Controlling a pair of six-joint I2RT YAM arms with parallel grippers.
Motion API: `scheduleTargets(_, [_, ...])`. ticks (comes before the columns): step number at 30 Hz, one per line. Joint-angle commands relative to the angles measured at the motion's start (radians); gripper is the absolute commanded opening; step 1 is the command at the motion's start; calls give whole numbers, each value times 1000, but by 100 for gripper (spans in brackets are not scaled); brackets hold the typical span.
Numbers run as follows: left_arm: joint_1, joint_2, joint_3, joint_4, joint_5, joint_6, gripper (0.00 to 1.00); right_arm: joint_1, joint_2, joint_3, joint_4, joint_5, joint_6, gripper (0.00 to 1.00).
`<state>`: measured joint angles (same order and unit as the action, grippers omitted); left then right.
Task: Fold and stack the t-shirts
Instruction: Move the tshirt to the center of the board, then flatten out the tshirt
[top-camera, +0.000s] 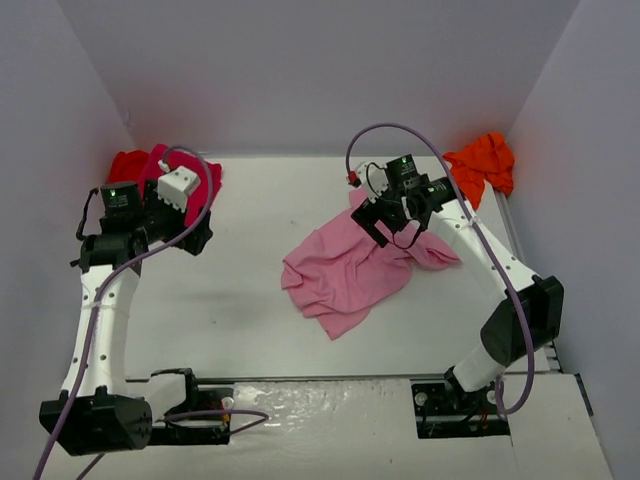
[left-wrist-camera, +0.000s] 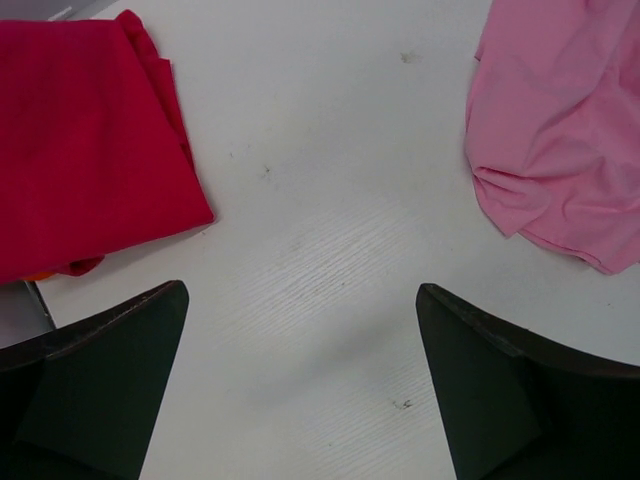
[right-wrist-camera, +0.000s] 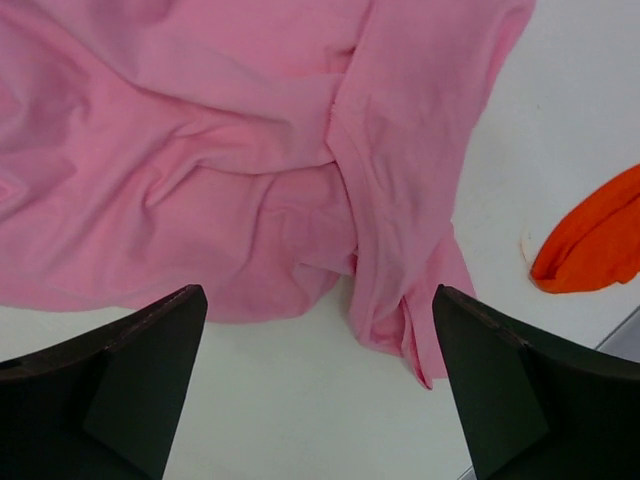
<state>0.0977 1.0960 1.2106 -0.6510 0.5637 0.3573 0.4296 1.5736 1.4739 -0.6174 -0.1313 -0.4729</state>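
light pink t-shirt (top-camera: 350, 270): lay crumpled and unfolded on the counter (top-camera: 250, 300), right of centre, clear of the other shirts.
long axis: in the top view it ran diagonally, from the far right end under the right arm down to the near left corner.
right gripper (top-camera: 392, 232): jaws spread wide and holding nothing, poised over the far right end of the pink cloth; the wrist view showed folds and a hem directly below.
left gripper (left-wrist-camera: 300, 300): jaws spread wide and empty over bare counter, with the pink cloth off to its right, well apart.
nearer arm: the right, clearly; the left would need to cross the open counter to reach the near left corner.
magenta t-shirt (top-camera: 205, 172): far left corner, just beside the left gripper.
red t-shirt (top-camera: 125, 165): bunched behind the magenta.
orange t-shirt (top-camera: 485, 165): heaped in the far right corner.
stack: none begun, judging by how the shirts lay.
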Motion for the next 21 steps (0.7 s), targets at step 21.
scheduleTargets(21, [-409,271,192,-10,-225,85,97,-164,393,-53,127,242,67,72])
